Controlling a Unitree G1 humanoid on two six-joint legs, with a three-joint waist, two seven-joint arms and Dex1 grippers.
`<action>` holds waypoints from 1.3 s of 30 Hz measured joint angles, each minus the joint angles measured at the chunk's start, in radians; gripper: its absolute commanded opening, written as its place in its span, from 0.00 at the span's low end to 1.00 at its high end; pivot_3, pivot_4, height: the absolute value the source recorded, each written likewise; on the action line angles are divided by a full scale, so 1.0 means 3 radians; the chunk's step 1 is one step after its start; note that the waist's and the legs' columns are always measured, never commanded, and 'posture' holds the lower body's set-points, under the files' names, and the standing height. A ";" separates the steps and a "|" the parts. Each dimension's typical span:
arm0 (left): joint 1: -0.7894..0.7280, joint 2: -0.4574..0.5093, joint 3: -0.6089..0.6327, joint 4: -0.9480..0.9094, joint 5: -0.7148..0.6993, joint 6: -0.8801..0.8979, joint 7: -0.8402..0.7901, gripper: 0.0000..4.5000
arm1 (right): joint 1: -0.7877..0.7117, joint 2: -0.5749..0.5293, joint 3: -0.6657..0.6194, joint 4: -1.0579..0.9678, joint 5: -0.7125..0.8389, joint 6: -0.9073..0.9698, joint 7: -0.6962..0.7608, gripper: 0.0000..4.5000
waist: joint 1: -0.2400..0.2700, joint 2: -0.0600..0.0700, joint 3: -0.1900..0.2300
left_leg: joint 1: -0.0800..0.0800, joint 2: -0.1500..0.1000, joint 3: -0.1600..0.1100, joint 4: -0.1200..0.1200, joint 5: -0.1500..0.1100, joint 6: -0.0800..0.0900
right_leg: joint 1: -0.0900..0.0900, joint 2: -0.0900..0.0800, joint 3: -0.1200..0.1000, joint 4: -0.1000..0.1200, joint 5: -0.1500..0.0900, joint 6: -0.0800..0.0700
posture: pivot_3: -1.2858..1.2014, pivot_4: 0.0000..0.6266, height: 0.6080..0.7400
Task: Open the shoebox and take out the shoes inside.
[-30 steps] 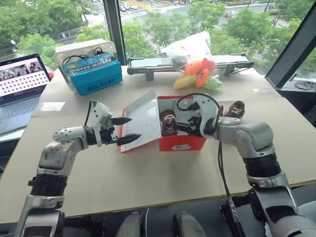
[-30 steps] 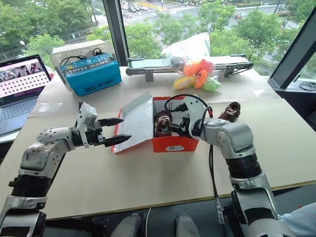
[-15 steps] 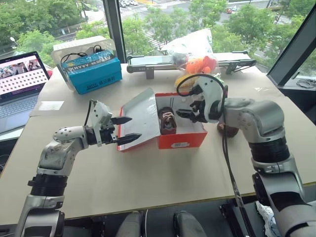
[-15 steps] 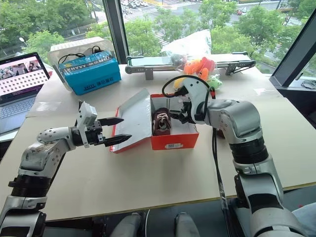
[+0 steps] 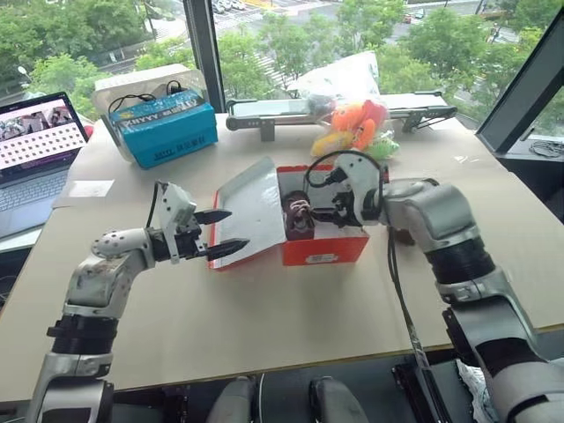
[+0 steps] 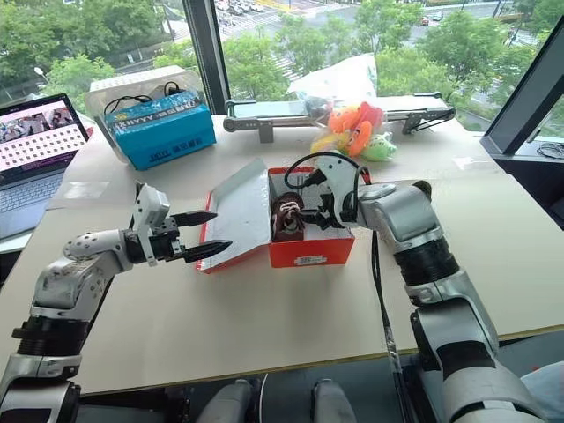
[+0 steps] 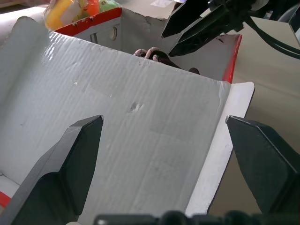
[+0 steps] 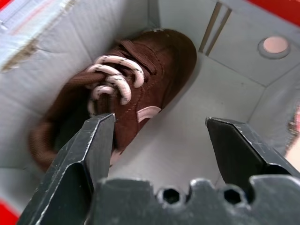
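Right wrist view: brown shoe lies inside open shoebox | right gripper spread, empty, just above it | left gripper parted at lid; seemingly untouching | shoe light, soft; pinch across laced upper

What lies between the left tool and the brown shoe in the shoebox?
The shoebox's opened lid: in the left wrist view its pale inside stands between the open left tool and the shoe.
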 measured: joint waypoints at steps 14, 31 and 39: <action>0.0062 0.0007 0.0051 -0.0085 -0.0013 0.0007 0.0095 1.00 | -0.0187 0.0103 0.0004 0.0558 -0.0413 -0.0408 0.0367 0.83 | -0.0036 0.0000 0.0000 | 0.0002 0.0002 0.0001 0.0000 0.0000 0.0000 | -0.0003 0.0001 0.0003 0.0004 0.0002 -0.0001 | 0.52 0.24 1.00; 0.0069 0.0006 0.0072 -0.0128 -0.0016 0.0017 0.0121 1.00 | -0.0056 0.0106 0.0060 -0.0379 -0.0338 0.0135 0.0607 0.83 | -0.0017 -0.0001 -0.0001 | -0.0002 0.0004 0.0002 0.0004 0.0000 -0.0001 | -0.0012 0.0001 0.0009 0.0014 0.0003 -0.0003 | 0.52 0.24 1.00; 0.0104 0.0009 0.0118 -0.0217 -0.0025 0.0097 0.0157 1.00 | -0.0160 0.0303 0.0130 0.0472 -0.0632 -0.0472 0.0524 0.83 | -0.0002 -0.0001 -0.0001 | -0.0002 0.0003 0.0009 0.0004 0.0000 -0.0001 | -0.0012 0.0001 0.0009 0.0017 0.0003 -0.0003 | 0.52 0.24 1.00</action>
